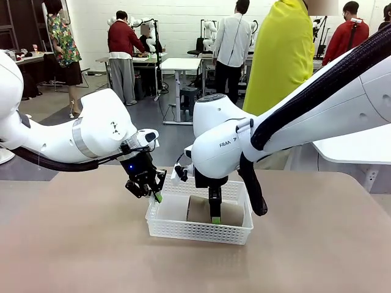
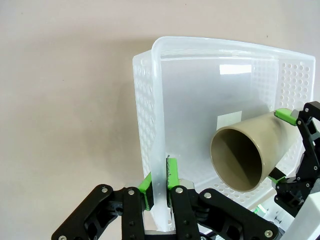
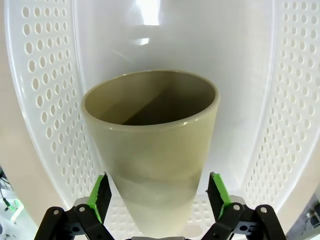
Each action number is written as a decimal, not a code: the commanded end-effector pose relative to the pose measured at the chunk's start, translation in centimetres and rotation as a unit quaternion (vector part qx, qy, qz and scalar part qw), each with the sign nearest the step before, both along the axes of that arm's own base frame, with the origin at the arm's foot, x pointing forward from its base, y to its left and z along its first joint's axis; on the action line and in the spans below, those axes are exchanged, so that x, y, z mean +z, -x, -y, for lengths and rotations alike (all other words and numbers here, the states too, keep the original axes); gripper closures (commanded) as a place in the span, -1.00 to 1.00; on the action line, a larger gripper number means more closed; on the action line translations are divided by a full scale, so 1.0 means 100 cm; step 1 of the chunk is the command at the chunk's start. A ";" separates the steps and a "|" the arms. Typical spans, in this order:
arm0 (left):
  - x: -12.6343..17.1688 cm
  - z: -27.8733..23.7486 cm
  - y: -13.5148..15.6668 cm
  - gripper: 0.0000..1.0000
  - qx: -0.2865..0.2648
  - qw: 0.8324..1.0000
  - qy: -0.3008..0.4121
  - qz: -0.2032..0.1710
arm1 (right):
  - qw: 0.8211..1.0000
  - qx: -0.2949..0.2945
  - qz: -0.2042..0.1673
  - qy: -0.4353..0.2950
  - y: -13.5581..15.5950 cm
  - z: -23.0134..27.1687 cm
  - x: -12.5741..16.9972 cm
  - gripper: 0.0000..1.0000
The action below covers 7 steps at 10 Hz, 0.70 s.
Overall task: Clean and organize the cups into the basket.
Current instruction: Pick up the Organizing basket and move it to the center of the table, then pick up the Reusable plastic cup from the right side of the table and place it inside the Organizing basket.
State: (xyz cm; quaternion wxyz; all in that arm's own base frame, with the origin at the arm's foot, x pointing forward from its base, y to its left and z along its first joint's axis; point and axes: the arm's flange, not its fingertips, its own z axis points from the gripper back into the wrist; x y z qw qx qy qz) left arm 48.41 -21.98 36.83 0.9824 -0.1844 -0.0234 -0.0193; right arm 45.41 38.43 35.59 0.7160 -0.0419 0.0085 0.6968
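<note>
One tan-brown cup point(image 1: 198, 210) lies on its side in the white lattice basket point(image 1: 195, 231) at mid-table. My right gripper point(image 1: 215, 218) reaches down into the basket and straddles the cup's narrow end. In the right wrist view its fingers point(image 3: 101, 194) stand open with a small gap on each side of the cup point(image 3: 155, 150). My left gripper point(image 1: 157, 196) is at the basket's left end. The left wrist view shows it point(image 2: 160, 177) shut on the basket's thin rim wall point(image 2: 159, 125), with the cup point(image 2: 250, 150) and the right gripper point(image 2: 281, 145) beyond.
The basket rests on a plain brown table point(image 1: 73, 244) with free room to the left, right and front. A person in a yellow garment point(image 1: 281, 55) stands at the far side. A white table point(image 1: 354, 146) sits at the back right.
</note>
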 end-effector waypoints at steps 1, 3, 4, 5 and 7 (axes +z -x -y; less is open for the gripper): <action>0.000 0.000 0.000 1.00 -0.001 1.000 0.002 -0.002 | 1.000 -0.007 0.004 -0.024 0.010 0.009 0.009 -1.00; 0.000 0.000 0.000 1.00 -0.001 1.000 0.002 -0.002 | 0.995 -0.013 -0.011 -0.103 0.025 0.046 0.033 -1.00; 0.000 0.000 0.000 1.00 -0.001 1.000 0.002 -0.002 | 0.980 -0.006 -0.006 -0.197 0.040 0.080 0.059 -1.00; 0.000 0.000 0.000 1.00 -0.001 1.000 0.002 -0.002 | 0.964 0.000 0.006 -0.268 0.054 0.115 0.075 -1.00; 0.000 0.000 0.000 1.00 -0.001 1.000 0.002 -0.002 | 0.918 -0.009 0.007 -0.396 0.054 0.210 0.077 -1.00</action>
